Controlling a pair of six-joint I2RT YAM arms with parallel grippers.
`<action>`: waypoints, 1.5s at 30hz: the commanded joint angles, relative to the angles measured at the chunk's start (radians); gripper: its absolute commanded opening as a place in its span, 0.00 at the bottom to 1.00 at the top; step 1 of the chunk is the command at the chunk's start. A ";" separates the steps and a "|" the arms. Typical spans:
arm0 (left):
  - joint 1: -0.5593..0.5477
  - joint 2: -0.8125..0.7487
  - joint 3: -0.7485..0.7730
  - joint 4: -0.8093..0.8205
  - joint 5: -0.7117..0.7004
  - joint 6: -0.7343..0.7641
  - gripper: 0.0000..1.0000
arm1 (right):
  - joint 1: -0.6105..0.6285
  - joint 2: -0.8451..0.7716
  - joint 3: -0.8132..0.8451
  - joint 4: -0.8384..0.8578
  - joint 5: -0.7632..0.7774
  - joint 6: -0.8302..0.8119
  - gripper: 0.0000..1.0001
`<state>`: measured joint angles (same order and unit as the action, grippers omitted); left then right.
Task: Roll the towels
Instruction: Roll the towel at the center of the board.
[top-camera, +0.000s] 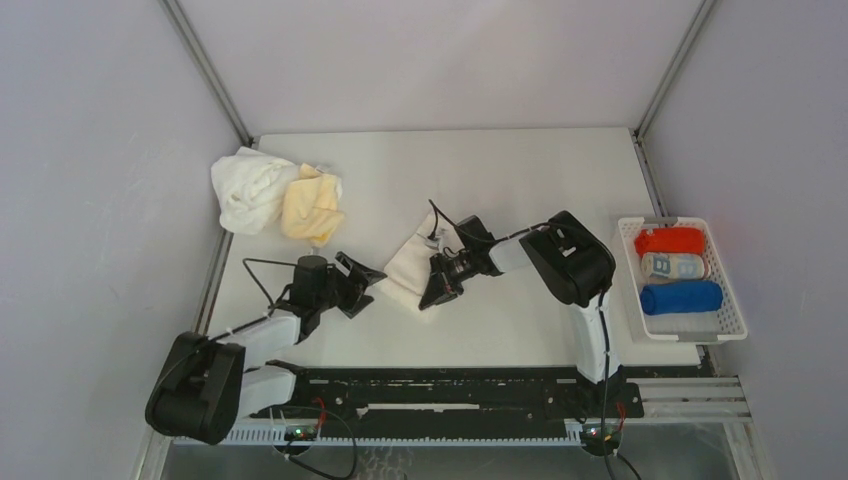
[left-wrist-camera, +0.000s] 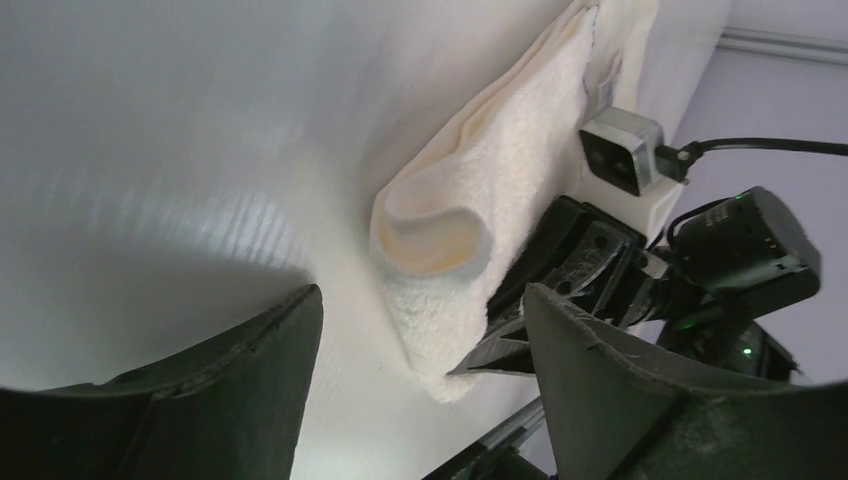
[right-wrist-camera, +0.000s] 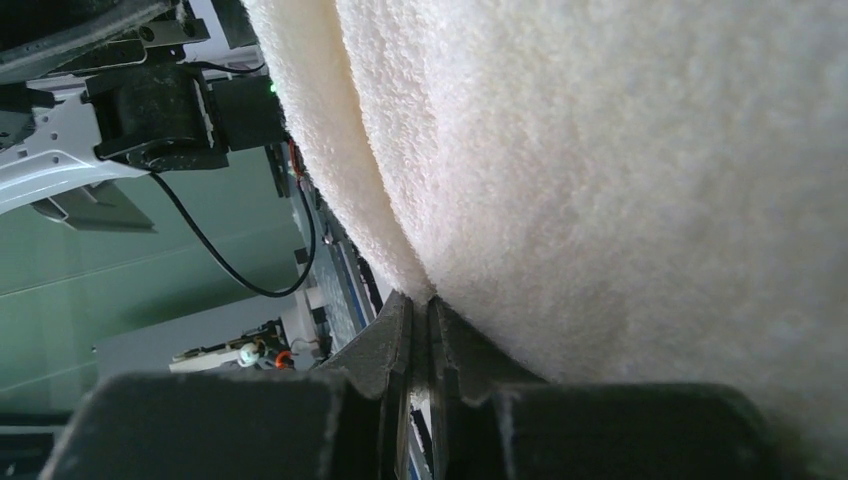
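The cream towel (top-camera: 408, 268) at the black right gripper (top-camera: 434, 295) is plain. Beyond the black left gripper (top-camera: 364, 289) lie a white towel (top-camera: 248, 188) and a pale yellow towel (top-camera: 312, 205). To the right of the right gripper, a white basket (top-camera: 733, 300) holds 3: a red towel (top-camera: 670, 240), a light-blue patterned towel (top-camera: 672, 266) and a royal blue towel (top-camera: 680, 297).

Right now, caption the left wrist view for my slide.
Open left gripper faces a folded cream towel on the white table, its edge pinched by the right gripper.

No legible text, brand or number. Small label (left-wrist-camera: 606, 90) on cream towel (left-wrist-camera: 480, 200): print too blurred.
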<state>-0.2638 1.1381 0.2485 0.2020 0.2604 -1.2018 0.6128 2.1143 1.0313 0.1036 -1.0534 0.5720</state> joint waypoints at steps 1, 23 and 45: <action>-0.006 0.098 -0.020 0.173 0.036 -0.036 0.76 | -0.011 0.059 -0.037 -0.029 0.070 0.001 0.03; -0.055 0.227 -0.069 0.336 0.022 -0.087 0.50 | -0.032 0.074 -0.071 0.031 0.060 0.056 0.04; -0.146 0.089 0.176 -0.267 -0.174 -0.015 0.01 | 0.180 -0.440 -0.026 -0.424 0.762 -0.319 0.46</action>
<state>-0.3874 1.3117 0.3080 0.2398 0.2012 -1.2938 0.7120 1.8042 0.9974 -0.1909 -0.6136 0.3965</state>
